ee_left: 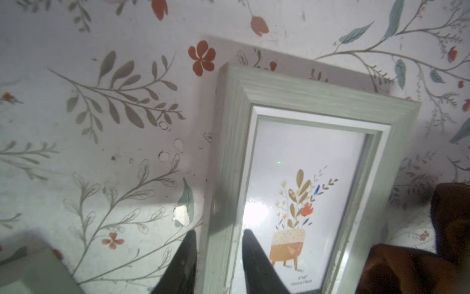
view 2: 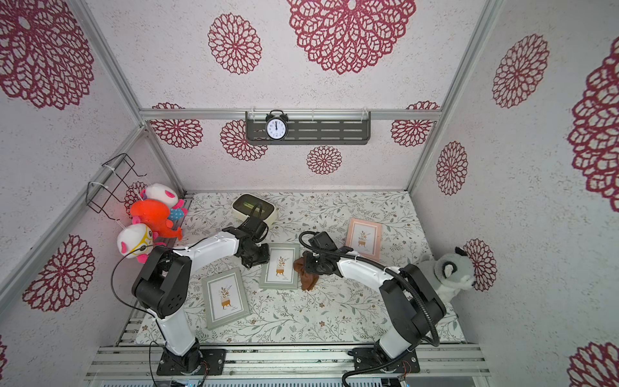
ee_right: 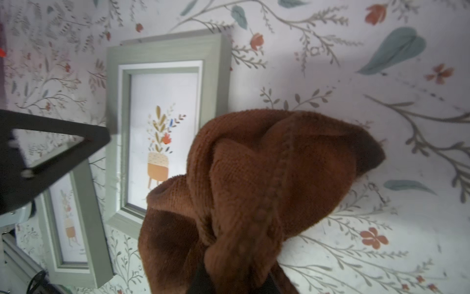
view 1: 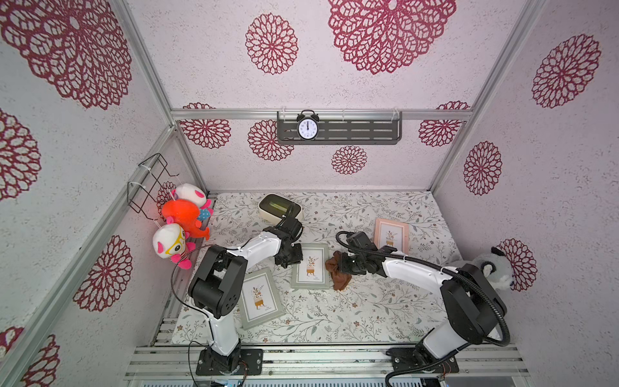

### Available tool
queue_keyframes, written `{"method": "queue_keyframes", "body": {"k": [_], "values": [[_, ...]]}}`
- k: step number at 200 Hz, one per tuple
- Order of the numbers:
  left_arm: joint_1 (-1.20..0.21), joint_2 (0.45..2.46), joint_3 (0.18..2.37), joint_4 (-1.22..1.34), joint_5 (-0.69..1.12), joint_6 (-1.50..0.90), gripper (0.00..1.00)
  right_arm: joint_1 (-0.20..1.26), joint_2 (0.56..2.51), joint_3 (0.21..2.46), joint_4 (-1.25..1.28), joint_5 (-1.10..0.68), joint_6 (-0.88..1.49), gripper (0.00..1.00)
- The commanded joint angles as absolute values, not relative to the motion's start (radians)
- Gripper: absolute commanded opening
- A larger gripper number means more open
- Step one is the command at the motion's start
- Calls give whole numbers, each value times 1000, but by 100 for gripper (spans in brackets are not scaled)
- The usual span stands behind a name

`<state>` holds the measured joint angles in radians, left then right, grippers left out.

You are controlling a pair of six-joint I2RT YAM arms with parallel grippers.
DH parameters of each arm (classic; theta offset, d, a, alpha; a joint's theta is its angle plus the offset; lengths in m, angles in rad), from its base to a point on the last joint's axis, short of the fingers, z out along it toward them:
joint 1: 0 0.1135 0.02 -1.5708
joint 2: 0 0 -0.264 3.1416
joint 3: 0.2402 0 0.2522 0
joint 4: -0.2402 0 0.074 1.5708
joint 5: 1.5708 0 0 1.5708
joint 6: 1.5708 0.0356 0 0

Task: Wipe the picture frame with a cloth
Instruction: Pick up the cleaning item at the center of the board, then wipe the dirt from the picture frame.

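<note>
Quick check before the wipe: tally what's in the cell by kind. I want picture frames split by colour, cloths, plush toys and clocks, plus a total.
Green picture frames: 2
Pink picture frames: 1
Cloths: 1
Plush toys: 4
Alarm clocks: 1
Total: 9

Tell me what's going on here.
Two robot arms are setting up to wipe a frame. The right hand pinches the bunched rust-brown fabric cloth beside the middle sage-green rectangular picture frame. The left hand straddles that frame's opposite side rail. The cloth is at the frame's edge, not yet across its glass.
</note>
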<state>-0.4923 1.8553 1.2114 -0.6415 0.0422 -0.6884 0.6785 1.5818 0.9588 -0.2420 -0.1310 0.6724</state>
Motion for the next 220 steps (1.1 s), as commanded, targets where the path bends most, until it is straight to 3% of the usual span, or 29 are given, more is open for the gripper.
{"method": "queue_keyframes", "body": {"k": [1,29,96,170,220], "values": [[-503,1888,1215,-627,12,-680,28,712,1578,1005,-265,-135,663,0],[-511,1922,1220,-637,-1,-681,18,748,1652,1051,-286,-116,640,0],[-539,2013,1238,-673,1,-654,6,789,1827,1122,-301,-75,603,0],[-561,2055,1235,-669,1,-650,1,701,1956,1299,-336,-26,551,0],[-568,2039,1221,-654,-2,-659,3,664,1942,1294,-304,-73,551,0]]}}
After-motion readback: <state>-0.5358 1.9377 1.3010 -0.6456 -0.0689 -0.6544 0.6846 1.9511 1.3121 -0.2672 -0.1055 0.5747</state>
